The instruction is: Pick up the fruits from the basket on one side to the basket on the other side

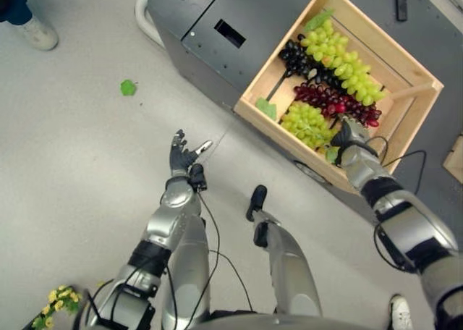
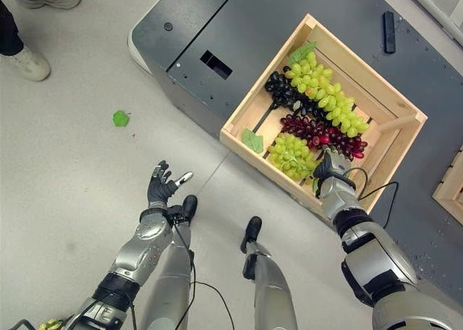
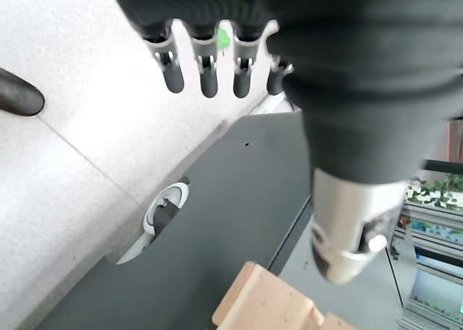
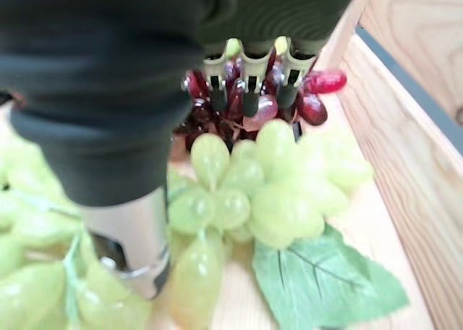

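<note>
A wooden crate on a dark grey cart holds a long green grape bunch, a black bunch, a red bunch and a second green bunch. My right hand reaches over the crate's near rim. Its fingers are straight, with their tips at the red grapes, and the green grapes lie under the palm. Nothing is gripped. My left hand hovers open over the floor left of the cart, fingers spread and empty.
The dark grey cart fills the upper middle. A loose green leaf lies on the floor. A person's shoe is at the upper left. Another wooden crate's corner shows at the right edge, and yellow flowers at the lower left.
</note>
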{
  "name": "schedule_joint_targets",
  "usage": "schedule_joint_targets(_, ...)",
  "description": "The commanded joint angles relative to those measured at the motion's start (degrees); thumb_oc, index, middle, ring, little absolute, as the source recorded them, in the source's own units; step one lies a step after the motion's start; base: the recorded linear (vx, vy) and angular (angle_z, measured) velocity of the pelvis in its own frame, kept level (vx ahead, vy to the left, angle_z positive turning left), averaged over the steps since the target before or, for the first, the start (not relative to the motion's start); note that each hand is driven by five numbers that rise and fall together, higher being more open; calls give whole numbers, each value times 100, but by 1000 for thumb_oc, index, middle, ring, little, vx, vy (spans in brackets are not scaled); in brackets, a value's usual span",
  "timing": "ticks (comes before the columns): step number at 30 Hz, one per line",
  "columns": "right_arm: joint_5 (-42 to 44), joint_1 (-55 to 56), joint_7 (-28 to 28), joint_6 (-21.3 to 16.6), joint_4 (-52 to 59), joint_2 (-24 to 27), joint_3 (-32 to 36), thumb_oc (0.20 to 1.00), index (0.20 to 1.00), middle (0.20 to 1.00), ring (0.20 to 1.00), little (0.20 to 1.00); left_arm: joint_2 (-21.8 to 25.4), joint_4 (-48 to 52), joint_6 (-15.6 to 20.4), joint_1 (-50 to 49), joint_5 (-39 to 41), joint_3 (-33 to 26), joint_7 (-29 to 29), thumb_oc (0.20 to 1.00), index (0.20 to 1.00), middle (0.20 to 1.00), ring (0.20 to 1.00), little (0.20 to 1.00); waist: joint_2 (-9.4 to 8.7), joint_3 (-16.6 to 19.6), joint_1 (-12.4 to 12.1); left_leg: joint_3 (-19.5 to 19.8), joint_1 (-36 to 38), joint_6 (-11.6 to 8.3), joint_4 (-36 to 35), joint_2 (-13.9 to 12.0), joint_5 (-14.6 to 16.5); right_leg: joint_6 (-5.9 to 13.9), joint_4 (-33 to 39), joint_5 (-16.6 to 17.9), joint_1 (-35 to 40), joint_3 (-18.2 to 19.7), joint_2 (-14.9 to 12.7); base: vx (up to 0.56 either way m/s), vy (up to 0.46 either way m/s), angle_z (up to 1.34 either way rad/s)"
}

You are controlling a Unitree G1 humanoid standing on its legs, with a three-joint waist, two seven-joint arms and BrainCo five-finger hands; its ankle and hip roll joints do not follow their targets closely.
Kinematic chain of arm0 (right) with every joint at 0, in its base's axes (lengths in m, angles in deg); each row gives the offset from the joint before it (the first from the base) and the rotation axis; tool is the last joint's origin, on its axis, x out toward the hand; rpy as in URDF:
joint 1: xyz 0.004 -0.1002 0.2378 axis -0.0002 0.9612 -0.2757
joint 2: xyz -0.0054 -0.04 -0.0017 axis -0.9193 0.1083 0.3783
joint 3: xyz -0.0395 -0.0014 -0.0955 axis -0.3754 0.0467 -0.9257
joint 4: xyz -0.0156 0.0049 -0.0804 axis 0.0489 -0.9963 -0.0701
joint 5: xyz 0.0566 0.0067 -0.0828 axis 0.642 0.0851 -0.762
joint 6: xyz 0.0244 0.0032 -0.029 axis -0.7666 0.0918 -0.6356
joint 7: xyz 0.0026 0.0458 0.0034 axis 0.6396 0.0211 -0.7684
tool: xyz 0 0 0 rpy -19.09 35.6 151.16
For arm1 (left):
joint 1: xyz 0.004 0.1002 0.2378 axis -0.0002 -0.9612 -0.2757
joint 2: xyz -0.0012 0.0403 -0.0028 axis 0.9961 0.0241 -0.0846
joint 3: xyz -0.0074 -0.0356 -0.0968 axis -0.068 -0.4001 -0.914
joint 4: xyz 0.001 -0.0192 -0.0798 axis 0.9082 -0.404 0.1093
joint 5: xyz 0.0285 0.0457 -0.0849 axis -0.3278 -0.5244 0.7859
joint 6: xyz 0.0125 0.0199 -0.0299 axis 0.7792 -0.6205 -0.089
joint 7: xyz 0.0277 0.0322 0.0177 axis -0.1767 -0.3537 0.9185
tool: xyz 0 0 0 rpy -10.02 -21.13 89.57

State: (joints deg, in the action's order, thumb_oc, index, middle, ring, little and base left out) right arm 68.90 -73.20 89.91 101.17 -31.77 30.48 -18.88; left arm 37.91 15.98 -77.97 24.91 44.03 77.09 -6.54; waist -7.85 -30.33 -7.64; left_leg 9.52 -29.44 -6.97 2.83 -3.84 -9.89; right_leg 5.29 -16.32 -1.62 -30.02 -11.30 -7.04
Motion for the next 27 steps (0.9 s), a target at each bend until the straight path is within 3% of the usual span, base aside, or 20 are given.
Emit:
schedule_joint_targets(1,94,286,-275,14,-282,-325,-297,1000,1000,1000,1000,1000,-151,35,161,60,-145,89,62,1000,1000,1000,1000,1000,161,53,-39,-81,-175,61,496,167,681,249,619,51,101,180,-307,0,0,0)
schedule_joint_targets(11,45,436,-202,-23,53,-520,-301,1000,1000,1000,1000,1000,-224,62,162,101,-170,99,102,1000,1000,1000,1000,1000,175,53,32,-115,-181,68,502,168,683,248,570,32,50,216,-306,0,0,0)
schedule_joint_targets(27,234,423,-12,-15,154,-432,-163,1000,1000,1000,1000,1000,-204,90,155,134,-135,105,158,1000,1000,1000,1000,1000,167,53,63,-104,-158,63,492,144,675,236,506,22,23,231,-310,0,0,0)
